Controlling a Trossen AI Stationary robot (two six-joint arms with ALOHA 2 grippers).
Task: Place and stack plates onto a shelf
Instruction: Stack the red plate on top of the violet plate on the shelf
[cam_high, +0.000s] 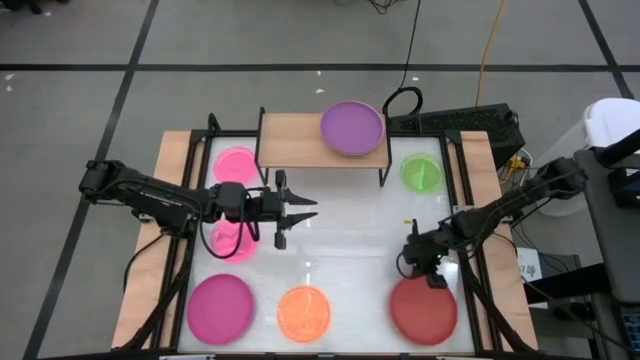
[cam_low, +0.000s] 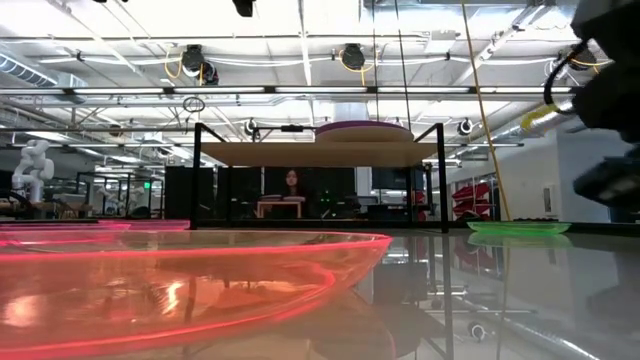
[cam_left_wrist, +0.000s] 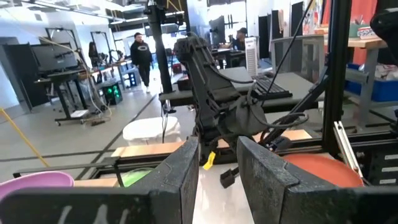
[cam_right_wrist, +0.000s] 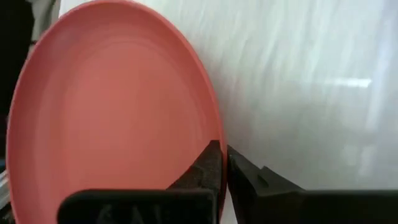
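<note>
A purple plate (cam_high: 352, 128) lies flat on the right half of the light-wood shelf (cam_high: 290, 138). A red plate (cam_high: 423, 308) lies at the table's near right. My right gripper (cam_high: 437, 278) is at its far edge, shut on the rim. Over the table's left middle hovers my left gripper (cam_high: 297, 218), open and touching nothing, its fingers (cam_left_wrist: 180, 174) pointing toward the right arm. On the table also lie a magenta plate (cam_high: 219, 307), an orange plate (cam_high: 303, 312), a green plate (cam_high: 421, 172), a pink plate (cam_high: 237, 163) beside the shelf and another pink one (cam_high: 232, 240) under the left arm. My right gripper (cam_right_wrist: 222, 148) pinches the red plate's rim (cam_right_wrist: 214, 124) at its far edge, one finger on the plate's inner side and one outside it. The fingers come from above, slanting down. The rest of the plate appears to lie on the table.
The shelf stands on thin black legs (cam_high: 381, 172) at the table's far middle, its left half bare. White tabletop (cam_high: 350, 230) shows between the two arms. A black frame (cam_high: 463, 180) runs along the table's sides. People show in the room beyond, in the left wrist view.
</note>
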